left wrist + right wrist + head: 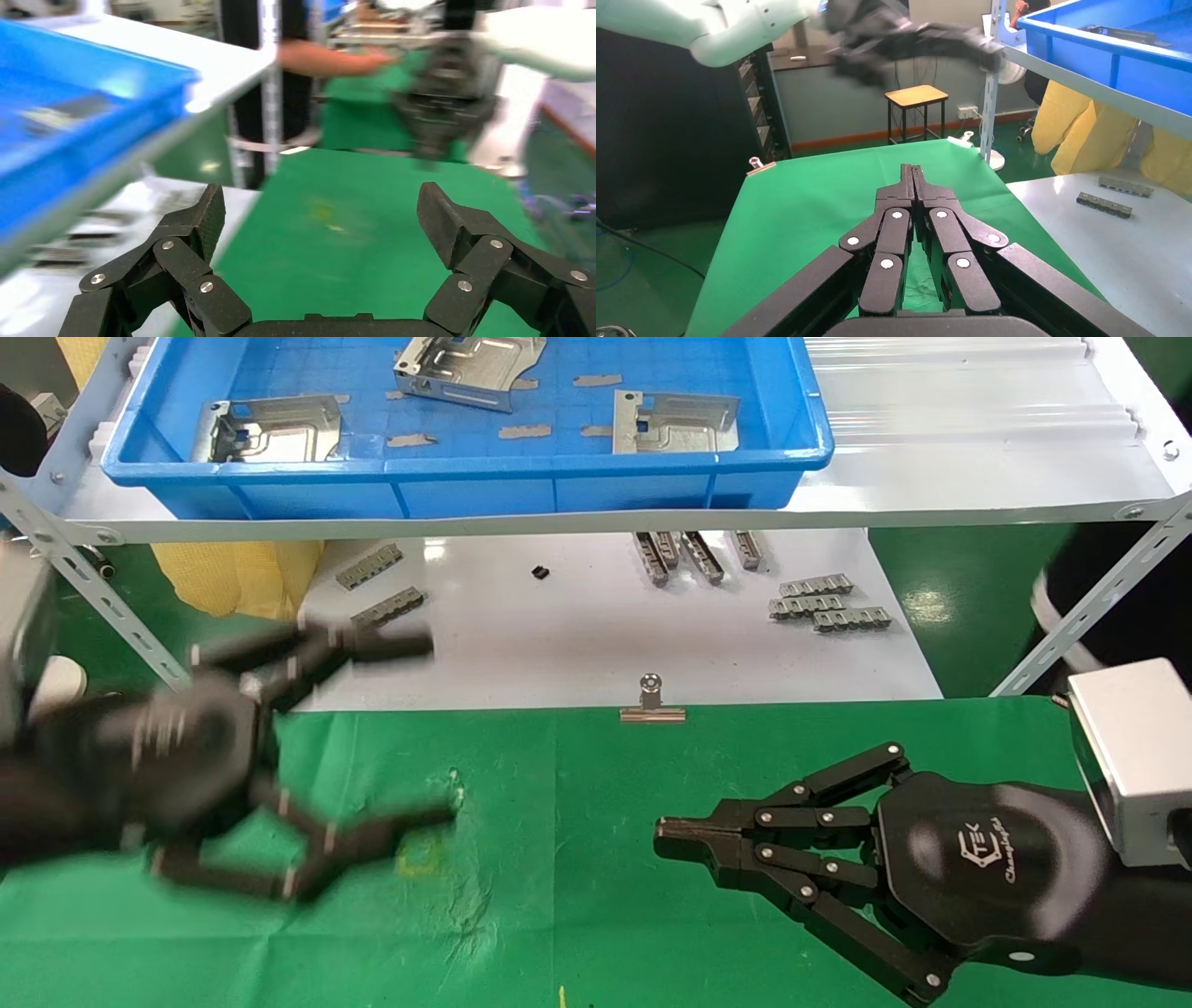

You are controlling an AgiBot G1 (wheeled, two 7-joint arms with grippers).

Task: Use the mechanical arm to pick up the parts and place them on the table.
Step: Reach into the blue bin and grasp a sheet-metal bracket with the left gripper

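Green table [652, 896]: left end effector [320, 210] spread, empty.

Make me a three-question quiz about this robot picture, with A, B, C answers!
1. Where are the big metal parts?
A. On the green cloth
B. In the blue tray
C. On the floor

2. How many big metal parts are there?
A. Three
B. One
C. Six

3. What is the left pincer doing?
A. Squeezing a part
B. Shut tight
C. Open, holding nothing

Answers: B, all plates lie inside the tray on the shelf; A, three plates show in the head view; C, its fingers spread wide over the green cloth, while the right pincer is shut.
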